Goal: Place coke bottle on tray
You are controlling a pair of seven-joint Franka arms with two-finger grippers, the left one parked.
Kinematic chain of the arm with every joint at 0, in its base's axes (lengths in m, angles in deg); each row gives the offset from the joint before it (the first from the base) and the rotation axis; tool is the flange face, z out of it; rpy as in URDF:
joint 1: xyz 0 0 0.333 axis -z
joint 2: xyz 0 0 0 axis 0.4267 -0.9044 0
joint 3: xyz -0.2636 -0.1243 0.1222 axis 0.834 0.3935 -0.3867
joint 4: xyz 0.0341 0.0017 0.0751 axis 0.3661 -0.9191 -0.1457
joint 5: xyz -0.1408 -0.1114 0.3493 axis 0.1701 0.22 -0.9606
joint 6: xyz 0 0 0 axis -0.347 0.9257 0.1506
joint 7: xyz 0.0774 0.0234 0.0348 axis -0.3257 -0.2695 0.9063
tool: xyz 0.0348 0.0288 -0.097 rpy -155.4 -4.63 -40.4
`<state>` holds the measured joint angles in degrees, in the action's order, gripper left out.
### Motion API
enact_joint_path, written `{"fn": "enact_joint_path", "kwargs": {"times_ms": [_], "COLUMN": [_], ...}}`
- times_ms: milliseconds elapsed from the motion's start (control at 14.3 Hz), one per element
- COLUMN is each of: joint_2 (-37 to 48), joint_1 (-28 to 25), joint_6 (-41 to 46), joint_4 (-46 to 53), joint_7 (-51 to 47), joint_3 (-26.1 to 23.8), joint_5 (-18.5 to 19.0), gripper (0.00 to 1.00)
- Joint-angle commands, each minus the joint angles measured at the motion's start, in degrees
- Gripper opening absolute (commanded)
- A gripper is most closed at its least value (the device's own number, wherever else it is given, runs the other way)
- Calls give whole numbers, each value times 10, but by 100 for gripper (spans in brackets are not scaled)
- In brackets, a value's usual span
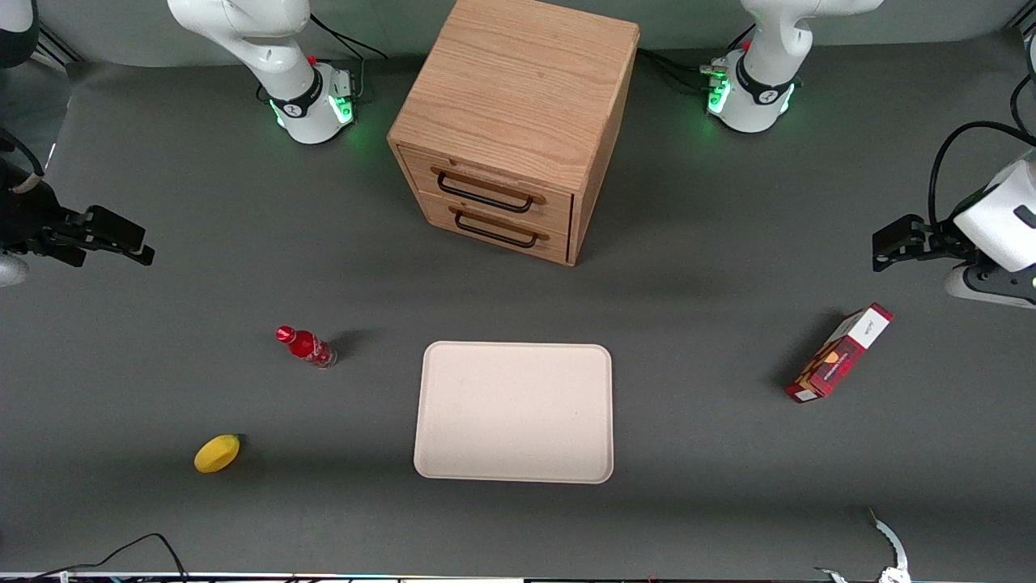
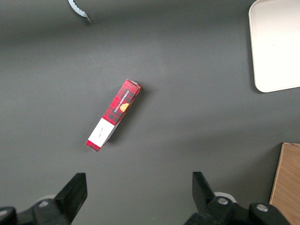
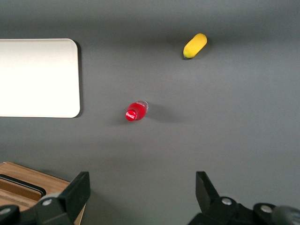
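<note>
nothing done yet; coke bottle (image 1: 305,346) stands on table (image 1: 162,502), beside empty tray (image 1: 515,412); my gripper (image 3: 143,187) open, well above, holding nothing

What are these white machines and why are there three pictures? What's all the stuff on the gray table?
The white machines are robot arms. One picture looks down on the whole table from the front. The other two come from little cameras on each arm's wrist, so you see black fingers at their edge.

The working arm's end effector hangs open above the table at its own end, holding nothing. Its job is to put the coke bottle, a small red bottle standing on the table, onto the tray, the flat cream one beside it.

Also on the table: a wooden drawer cabinet, a yellow fruit-like toy nearer the front camera than the bottle, and a red-and-white carton box toward the parked arm's end.
</note>
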<state>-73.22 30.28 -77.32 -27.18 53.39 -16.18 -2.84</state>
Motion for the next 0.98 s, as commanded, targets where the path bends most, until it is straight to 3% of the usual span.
{"fn": "enact_joint_path", "kwargs": {"times_ms": [0, 631, 911], "joint_2": [3, -15, -6], "joint_1": [-3, -4, -5], "joint_6": [-5, -3, -54], "joint_4": [-3, -4, -77], "joint_7": [-17, -18, -28], "joint_3": [-3, -5, -8], "joint_5": [4, 11, 10], "gripper": [100, 100, 100]}}
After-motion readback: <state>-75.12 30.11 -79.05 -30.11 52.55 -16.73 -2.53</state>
